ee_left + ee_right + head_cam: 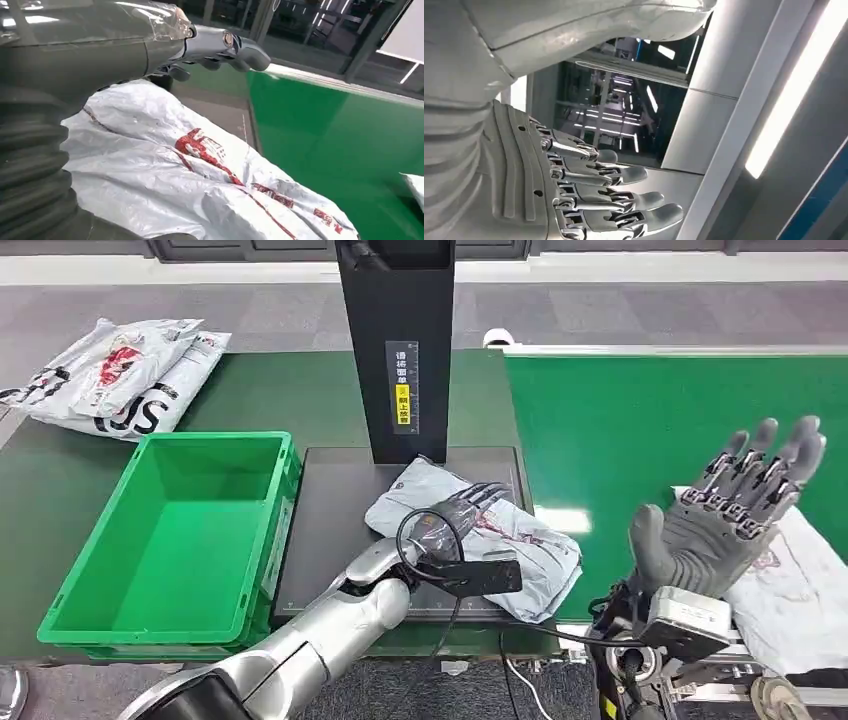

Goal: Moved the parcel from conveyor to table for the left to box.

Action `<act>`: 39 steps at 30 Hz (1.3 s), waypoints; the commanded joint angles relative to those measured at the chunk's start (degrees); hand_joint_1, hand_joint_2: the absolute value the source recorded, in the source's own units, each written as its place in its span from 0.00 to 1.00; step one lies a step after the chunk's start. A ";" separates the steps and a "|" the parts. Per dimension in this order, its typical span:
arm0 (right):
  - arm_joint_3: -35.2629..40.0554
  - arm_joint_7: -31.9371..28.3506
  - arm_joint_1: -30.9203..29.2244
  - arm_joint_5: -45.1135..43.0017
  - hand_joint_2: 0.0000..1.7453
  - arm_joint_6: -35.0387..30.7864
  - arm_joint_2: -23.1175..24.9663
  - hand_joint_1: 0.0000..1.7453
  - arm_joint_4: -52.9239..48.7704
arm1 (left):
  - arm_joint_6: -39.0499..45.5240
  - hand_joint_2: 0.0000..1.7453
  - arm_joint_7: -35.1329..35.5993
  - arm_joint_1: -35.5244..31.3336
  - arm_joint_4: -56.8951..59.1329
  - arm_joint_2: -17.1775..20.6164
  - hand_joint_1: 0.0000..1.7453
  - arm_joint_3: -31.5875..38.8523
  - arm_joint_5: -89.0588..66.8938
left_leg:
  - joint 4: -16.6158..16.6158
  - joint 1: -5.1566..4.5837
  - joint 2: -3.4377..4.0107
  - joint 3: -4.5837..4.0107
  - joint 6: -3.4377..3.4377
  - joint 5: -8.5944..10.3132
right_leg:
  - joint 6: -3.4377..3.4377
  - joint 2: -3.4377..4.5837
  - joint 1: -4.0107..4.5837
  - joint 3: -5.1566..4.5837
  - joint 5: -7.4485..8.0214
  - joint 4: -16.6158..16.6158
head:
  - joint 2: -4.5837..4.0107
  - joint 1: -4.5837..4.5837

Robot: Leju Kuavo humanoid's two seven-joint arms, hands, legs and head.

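I see the parcel (pixel 480 540), a crinkled grey plastic mailer with red print, soft and lumpy, lying on the dark flat plate (pixel 330 530) at the foot of a black upright column (pixel 395 340), beside the green conveyor belt (pixel 640 430). My left hand (pixel 460 515) hovers above it, dark fingers clear of the wrinkled film. My right hand (pixel 725 515) is raised over the belt, fingers spread, holding nothing. A rigid green plastic crate (pixel 90 600) sits on the surface left of the plate.
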 commanded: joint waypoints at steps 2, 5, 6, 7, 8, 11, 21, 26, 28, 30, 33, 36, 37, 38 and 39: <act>-0.28 0.62 -2.95 -0.56 1.00 0.13 0.62 0.00 3.53 | -3.01 1.00 3.77 -4.51 4.79 0.13 0.00 -9.30 1.91 | -0.01 0.03 0.08 0.06 0.02 -0.02 | -0.02 0.01 0.05 0.07 0.02 -0.06 | 0.00 0.00; -0.23 0.77 -3.04 -0.29 1.00 0.13 0.97 0.00 3.53 | -3.07 1.00 5.04 -5.05 5.09 0.13 0.00 -13.14 3.73 | -0.02 0.03 0.10 0.05 0.02 0.00 | -0.02 0.03 0.04 0.06 0.03 -0.07 | 0.02 0.00; -0.23 0.77 -3.04 -0.29 1.00 0.13 0.97 0.00 3.53 | -3.07 1.00 5.04 -5.05 5.09 0.13 0.00 -13.14 3.73 | -0.02 0.03 0.10 0.05 0.02 0.00 | -0.02 0.03 0.04 0.06 0.03 -0.07 | 0.02 0.00; -0.23 0.77 -3.04 -0.29 1.00 0.13 0.97 0.00 3.53 | -3.07 1.00 5.04 -5.05 5.09 0.13 0.00 -13.14 3.73 | -0.02 0.03 0.10 0.05 0.02 0.00 | -0.02 0.03 0.04 0.06 0.03 -0.07 | 0.02 0.00; -0.23 0.77 -3.04 -0.29 1.00 0.13 0.97 0.00 3.53 | -3.07 1.00 5.04 -5.05 5.09 0.13 0.00 -13.14 3.73 | -0.02 0.03 0.10 0.05 0.02 0.00 | -0.02 0.03 0.04 0.06 0.03 -0.07 | 0.02 0.00; -0.09 0.87 -3.02 -0.37 1.00 0.13 0.95 0.00 3.39 | -3.07 1.00 5.57 -5.11 5.11 0.13 0.00 -14.29 3.68 | -0.03 0.03 0.10 0.06 0.02 0.00 | -0.02 0.03 0.04 0.07 0.04 -0.08 | 0.02 0.00; 3.05 1.35 -2.90 -1.50 1.00 0.13 0.81 0.00 3.23 | -0.74 1.00 16.76 -4.70 10.80 0.13 0.00 -26.92 1.78 | -0.10 0.02 0.10 0.12 0.00 0.00 | -0.04 0.03 0.04 0.12 0.03 -0.11 | 0.00 0.00; 3.52 2.10 -3.35 -1.57 1.00 0.13 0.64 0.00 3.21 | -0.58 1.00 17.03 -4.84 11.02 0.13 0.00 -26.94 2.88 | -0.09 0.02 0.21 0.13 0.02 -0.01 | -0.03 0.15 0.04 0.12 0.07 -0.13 | 0.02 0.00; 3.64 2.19 -3.41 -1.63 1.00 0.13 0.58 0.00 3.16 | -0.79 1.00 17.46 -4.98 11.22 0.13 0.00 -27.66 2.45 | -0.07 0.01 0.13 0.10 0.02 0.00 | -0.03 0.09 0.03 0.11 0.05 -0.09 | 0.00 0.00; 3.64 2.19 -3.41 -1.63 1.00 0.13 0.58 0.00 3.16 | -0.79 1.00 17.46 -4.98 11.22 0.13 0.00 -27.66 2.45 | -0.05 0.02 0.14 0.09 0.02 -0.01 | -0.03 0.11 0.03 0.11 0.05 -0.08 | 0.02 0.00; 3.82 2.25 -2.83 -1.71 1.00 0.13 0.67 0.00 2.99 | -0.59 1.00 18.11 -4.93 11.80 0.13 1.00 -27.74 2.36 | -0.10 0.03 0.15 0.15 0.02 0.00 | -0.04 0.10 0.05 0.17 0.06 -0.13 | 0.02 0.00; 3.89 1.99 -2.50 -1.58 1.00 0.13 0.90 0.00 3.14 | 1.10 1.00 17.67 -4.82 12.11 0.13 1.00 -26.34 3.46 | -0.06 0.02 0.11 0.11 0.01 -0.01 | -0.03 0.08 0.03 0.13 0.04 -0.08 | 0.00 0.00; 3.94 1.99 -2.49 -1.58 1.00 0.13 0.91 0.00 3.17 | 1.13 1.00 17.66 -4.88 12.12 0.13 1.00 -26.33 3.46 | -0.10 0.05 0.14 0.16 0.01 0.00 | -0.04 0.08 0.07 0.19 0.06 -0.15 | 0.02 0.00; 3.94 1.99 -2.49 -1.58 1.00 0.13 0.91 0.00 3.17 | 1.13 1.00 17.66 -4.88 12.12 0.13 1.00 -26.33 3.46 | -0.06 0.01 0.10 0.12 0.01 0.00 | -0.03 0.07 0.02 0.12 0.02 -0.07 | 0.02 0.00; 3.94 1.99 -2.49 -1.58 1.00 0.13 0.91 0.00 3.17 | 1.13 1.00 17.66 -4.88 12.12 0.13 1.00 -26.33 3.46 | -0.03 0.03 0.05 0.08 0.01 -0.01 | -0.02 0.03 0.04 0.11 0.01 -0.05 | 0.02 0.00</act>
